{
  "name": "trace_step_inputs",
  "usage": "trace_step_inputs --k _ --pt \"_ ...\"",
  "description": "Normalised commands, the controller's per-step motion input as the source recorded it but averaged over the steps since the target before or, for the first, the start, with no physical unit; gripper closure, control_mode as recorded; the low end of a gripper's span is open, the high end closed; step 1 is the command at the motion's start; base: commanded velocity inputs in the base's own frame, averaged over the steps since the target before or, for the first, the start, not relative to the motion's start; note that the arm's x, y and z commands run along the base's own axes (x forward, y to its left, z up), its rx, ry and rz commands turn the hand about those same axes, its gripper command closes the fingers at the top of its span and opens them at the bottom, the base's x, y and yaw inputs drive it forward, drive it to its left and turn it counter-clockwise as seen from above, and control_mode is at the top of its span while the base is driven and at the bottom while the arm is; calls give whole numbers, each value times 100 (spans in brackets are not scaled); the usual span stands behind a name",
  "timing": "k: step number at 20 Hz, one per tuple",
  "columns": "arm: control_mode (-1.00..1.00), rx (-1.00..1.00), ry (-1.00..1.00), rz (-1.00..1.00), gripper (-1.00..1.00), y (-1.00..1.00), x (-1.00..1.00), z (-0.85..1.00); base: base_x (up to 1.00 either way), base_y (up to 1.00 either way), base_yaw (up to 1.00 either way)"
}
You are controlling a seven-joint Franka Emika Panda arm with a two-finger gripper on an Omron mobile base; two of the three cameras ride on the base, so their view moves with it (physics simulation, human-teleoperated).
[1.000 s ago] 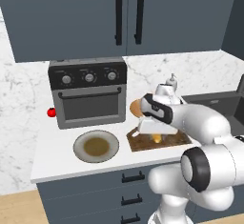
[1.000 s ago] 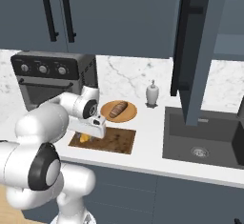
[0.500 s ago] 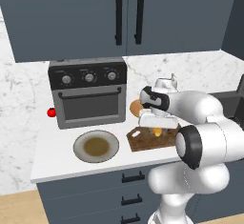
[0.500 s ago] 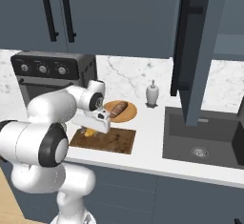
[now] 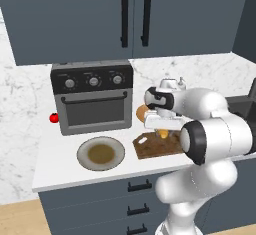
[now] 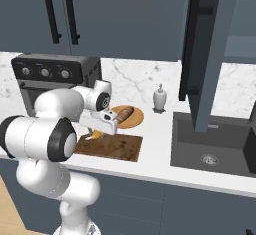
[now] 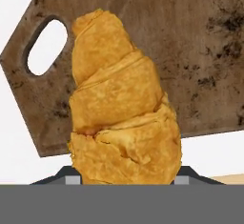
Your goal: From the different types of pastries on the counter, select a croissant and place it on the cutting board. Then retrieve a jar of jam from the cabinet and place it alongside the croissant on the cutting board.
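Note:
My gripper (image 5: 162, 128) is shut on the golden croissant (image 7: 121, 113), which hangs from it just above the handle end of the brown cutting board (image 7: 195, 46). From the left base view the croissant (image 5: 163, 133) peeks out under the white hand, over the board (image 5: 156, 149). From the right base view the gripper (image 6: 98, 129) holds the croissant (image 6: 93, 135) above the board's left part (image 6: 115, 148). The jar of jam is out of view; the upper cabinet doors (image 5: 135, 14) in front of me are closed.
A toaster oven (image 5: 93, 97) stands left of the board, with a round plate (image 5: 101, 153) before it and a small red tomato (image 5: 53, 118) beside it. Behind the board lies an orange plate with another pastry (image 6: 125, 114). A soap dispenser (image 6: 160, 99) and sink (image 6: 212, 146) are to the right.
The arm's forearm and elbow have swung in closer over the board. The croissant stays gripped above the board's handle end, little moved.

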Motion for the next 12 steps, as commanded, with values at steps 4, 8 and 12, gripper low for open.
trace_step_inputs --k 4,8,12 --pt "-100 -14 -19 -11 100 0 0 0 0 0 0" --pt "-100 -12 -31 -15 100 0 -6 0 0 0 0" --pt "-100 -2 -11 -11 100 -8 -2 -4 0 0 0"
